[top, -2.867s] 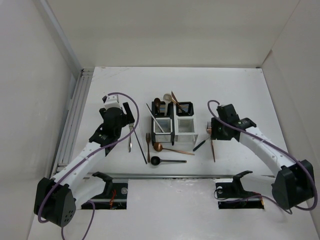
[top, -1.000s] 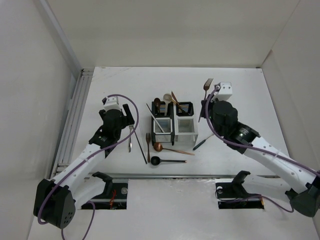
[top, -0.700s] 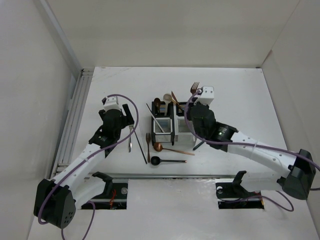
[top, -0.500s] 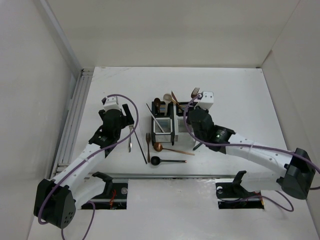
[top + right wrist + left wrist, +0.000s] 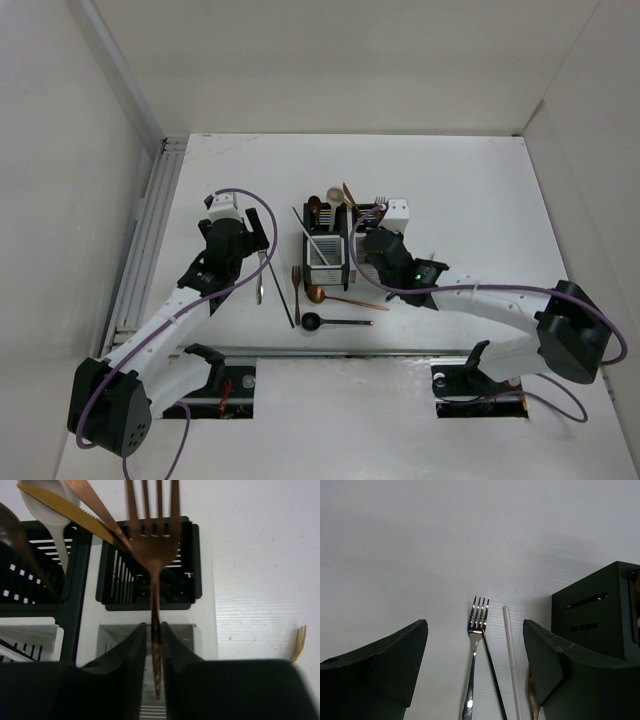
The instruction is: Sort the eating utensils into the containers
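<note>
The containers (image 5: 345,262), a block of two black and two white compartments, stand mid-table. My right gripper (image 5: 374,238) (image 5: 153,627) hangs over the right-hand compartments. A copper fork (image 5: 155,555) stands between its jaws, tines up (image 5: 379,203), over the far black compartment (image 5: 196,560). The jaws stand slightly apart, with a sliver of gap beside the handle. My left gripper (image 5: 257,224) (image 5: 475,624) is open above a silver fork (image 5: 479,617) (image 5: 260,278), a black chopstick (image 5: 493,672) and a white chopstick (image 5: 510,655) lying on the table.
Spoons and a gold knife (image 5: 55,502) stick out of the far compartments. On the table in front of the block lie a copper spoon (image 5: 338,298), a black spoon (image 5: 330,322) and a small copper fork (image 5: 296,285). A gold utensil end (image 5: 299,642) lies to the right.
My right arm carried the copper fork left from beside the block to above it and lowered it. Its jaws eased apart. The left arm stayed still.
</note>
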`<state>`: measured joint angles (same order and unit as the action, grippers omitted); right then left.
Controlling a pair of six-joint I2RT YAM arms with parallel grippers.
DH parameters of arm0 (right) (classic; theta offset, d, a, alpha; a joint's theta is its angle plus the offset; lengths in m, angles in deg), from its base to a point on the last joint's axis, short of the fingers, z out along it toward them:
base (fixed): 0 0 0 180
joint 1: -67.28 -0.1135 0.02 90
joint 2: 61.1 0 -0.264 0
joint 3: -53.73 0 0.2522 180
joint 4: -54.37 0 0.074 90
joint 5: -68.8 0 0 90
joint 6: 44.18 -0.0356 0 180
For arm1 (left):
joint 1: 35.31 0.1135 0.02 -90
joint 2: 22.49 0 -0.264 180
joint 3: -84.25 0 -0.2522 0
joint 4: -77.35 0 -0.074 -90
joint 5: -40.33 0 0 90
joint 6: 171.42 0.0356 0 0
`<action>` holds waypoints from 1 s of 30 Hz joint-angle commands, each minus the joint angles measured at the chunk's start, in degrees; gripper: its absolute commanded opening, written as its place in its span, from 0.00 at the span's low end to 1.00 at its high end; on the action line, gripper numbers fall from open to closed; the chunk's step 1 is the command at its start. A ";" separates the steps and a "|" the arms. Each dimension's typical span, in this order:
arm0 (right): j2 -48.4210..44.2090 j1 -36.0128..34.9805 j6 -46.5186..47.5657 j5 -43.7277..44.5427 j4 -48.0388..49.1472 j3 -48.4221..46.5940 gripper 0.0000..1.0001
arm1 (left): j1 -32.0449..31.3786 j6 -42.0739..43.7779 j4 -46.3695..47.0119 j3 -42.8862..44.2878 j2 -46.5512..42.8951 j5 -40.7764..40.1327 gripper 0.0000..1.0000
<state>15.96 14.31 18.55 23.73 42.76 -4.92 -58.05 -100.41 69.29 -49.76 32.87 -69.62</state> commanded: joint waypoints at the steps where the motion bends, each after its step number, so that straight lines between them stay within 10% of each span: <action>1: 0.02 -0.20 -0.86 -2.12 5.58 0.23 0.28 | 0.33 -0.18 0.90 0.64 -0.42 -0.01 0.74; 3: -0.76 -0.20 -0.86 -2.65 5.58 0.76 0.46 | 0.33 -0.18 0.90 0.12 -0.95 -0.01 0.74; 12: -12.79 -0.20 -0.86 -1.25 3.57 1.30 0.54 | 0.33 -0.18 0.90 0.12 -0.95 -0.01 0.74; 20: -15.46 -0.20 -32.04 8.25 -52.26 -13.39 0.53 | 0.33 -0.18 1.43 -0.94 -0.95 -0.01 0.74; 30: -14.64 10.59 -44.01 -12.58 -53.67 0.31 0.67 | 0.33 -0.70 2.66 -1.47 -0.95 0.61 0.74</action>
<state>4.68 21.33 -20.74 16.06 -8.39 -6.47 -58.05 -100.60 69.79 -50.90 32.84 -69.18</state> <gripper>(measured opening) 0.665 0.742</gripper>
